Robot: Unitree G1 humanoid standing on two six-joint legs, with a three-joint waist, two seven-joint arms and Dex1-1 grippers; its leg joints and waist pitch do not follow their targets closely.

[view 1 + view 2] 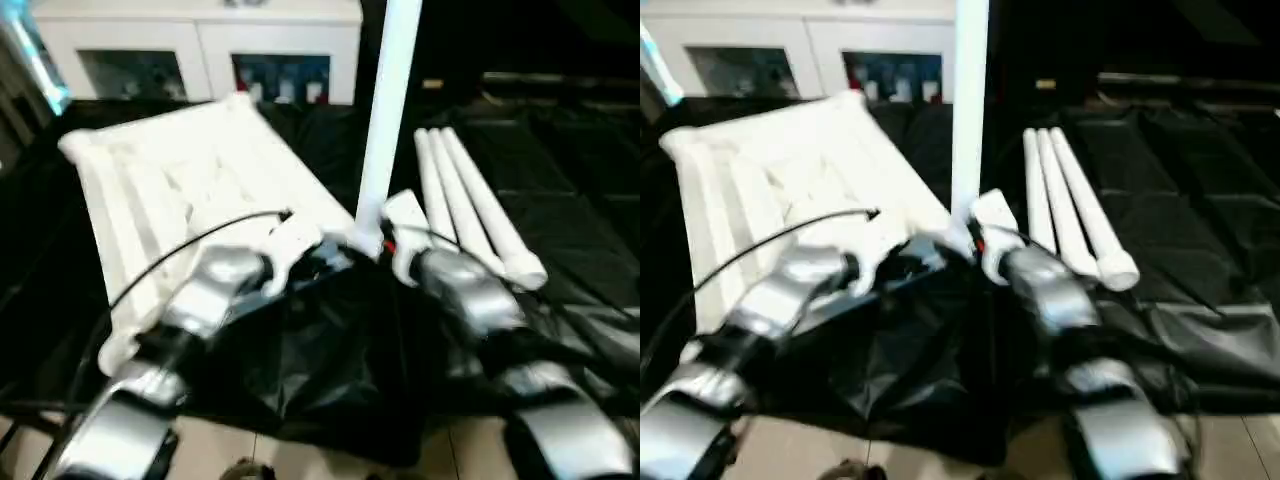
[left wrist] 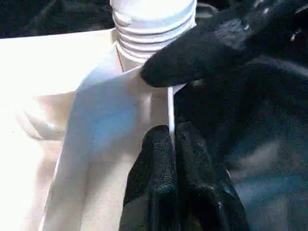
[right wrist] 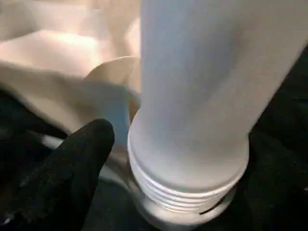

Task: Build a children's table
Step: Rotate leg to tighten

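1 tabletop (image 1: pixel 190 190) – 4 legs: 1 upright (image 1: pixel 388 120), 3 lying (image 1: pixel 470 205).

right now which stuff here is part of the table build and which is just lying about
Part of the build:
- white tabletop, ribbed underside up
- upright leg, threaded end at a corner socket
- three spare legs lying side by side on the black sheet

Just lying about:
- white glass-door cabinet behind the work
- black cable over the left arm
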